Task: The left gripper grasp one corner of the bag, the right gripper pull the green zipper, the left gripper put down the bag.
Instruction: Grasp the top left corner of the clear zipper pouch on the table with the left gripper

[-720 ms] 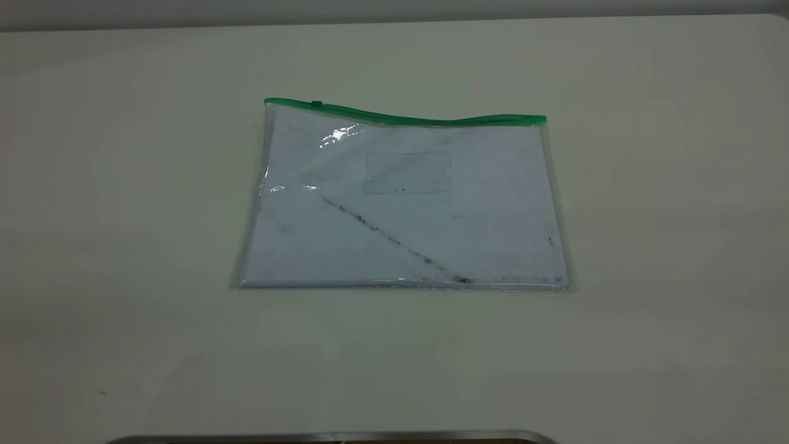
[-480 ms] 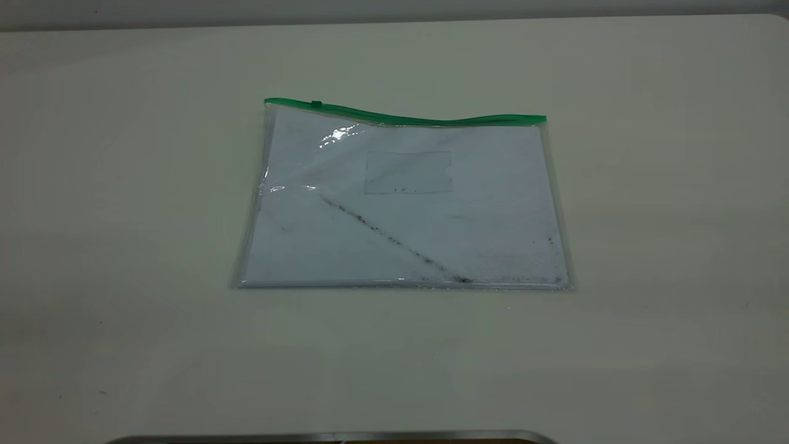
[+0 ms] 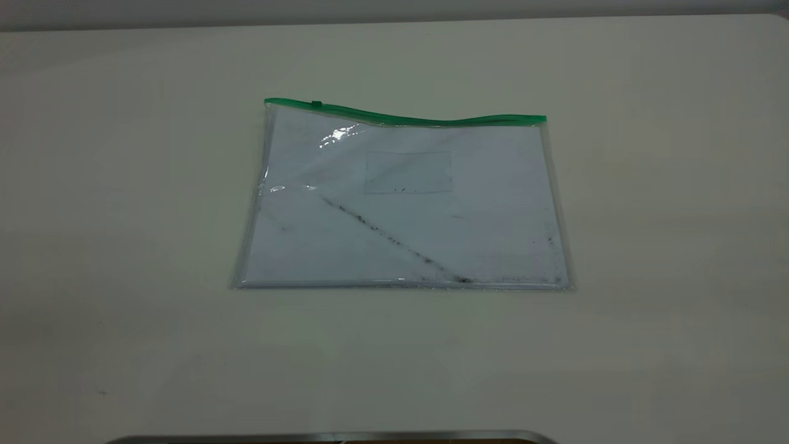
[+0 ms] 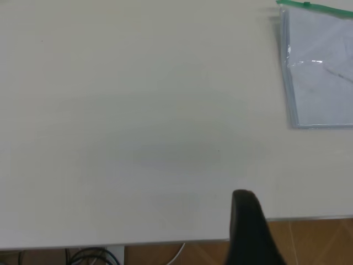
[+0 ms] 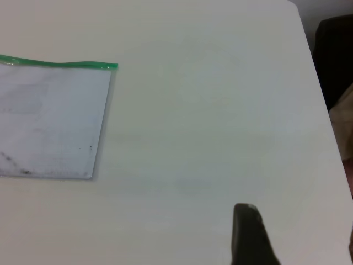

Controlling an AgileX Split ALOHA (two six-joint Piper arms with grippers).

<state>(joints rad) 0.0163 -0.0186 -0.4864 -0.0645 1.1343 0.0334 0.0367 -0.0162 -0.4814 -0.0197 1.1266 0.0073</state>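
The bag point(image 3: 400, 203), a clear pouch with white paper and a dark diagonal crease, lies flat mid-table. The green zipper point(image 3: 425, 119) runs along its far edge, with the slider tab point(image 3: 316, 104) near the left end. The corner point(image 3: 267, 101) is the far left one. Neither gripper shows in the exterior view. In the left wrist view my left gripper point(image 4: 248, 221) hangs over the table's edge, far from the bag point(image 4: 322, 72). In the right wrist view my right gripper point(image 5: 247, 232) is over bare table, well clear of the bag point(image 5: 49, 121) and its zipper point(image 5: 60, 64).
The white table point(image 3: 123, 246) spreads wide on all sides of the bag. A metal strip point(image 3: 333, 436) lies along its near edge. Wooden floor point(image 4: 314, 243) and cables show beyond the edge. A dark object point(image 5: 336, 55) stands past the table's side.
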